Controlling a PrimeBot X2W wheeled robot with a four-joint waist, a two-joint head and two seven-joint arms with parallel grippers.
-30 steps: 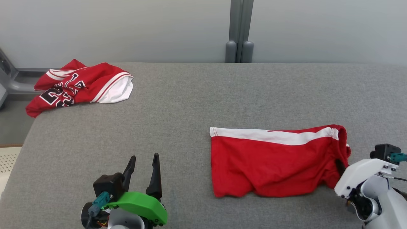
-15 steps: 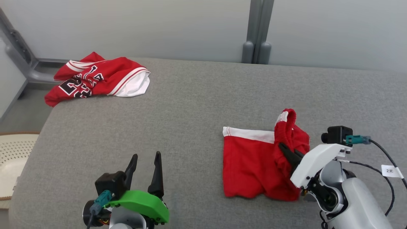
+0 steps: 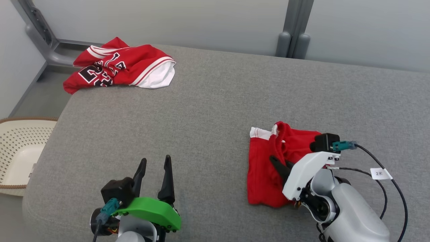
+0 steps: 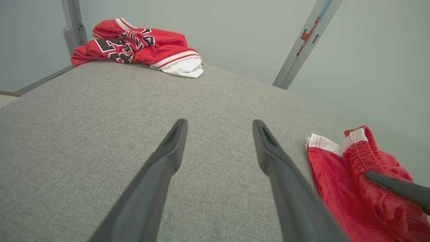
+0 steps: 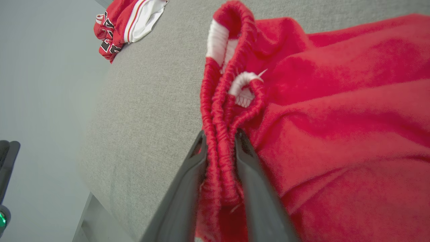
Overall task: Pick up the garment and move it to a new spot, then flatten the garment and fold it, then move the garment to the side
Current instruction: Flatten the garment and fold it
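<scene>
Big change over the last sec: the red shorts point(image 3: 263, 181) lay spread wide on the grey padded surface point(image 3: 208, 111) w/ the waistband end out to the robot's right. Now that end has been hauled across toward the other end, so the shorts sit doubled up and much narrower, at the right-front of the surface. The right gripper point(image 3: 279, 164) did it. In the right wrist view its two fingers are closed either side of the elastic waistband point(image 5: 218, 111), cloth pinched between; whether that pinch is starting to ease can't be told. The left gripper point(image 3: 155, 160) has only shifted a little: jaws wide apart, nothing in them, over bare surface well apart from the shorts. The head cam has swung too, so the jersey point(image 3: 117, 65) at the far-left corner only seems to drift, and the basket point(image 3: 20, 148) coming into view is no real move. Meaning: the fold looks nearly laid; prob next is letting go, then shifting the shorts aside.
</scene>
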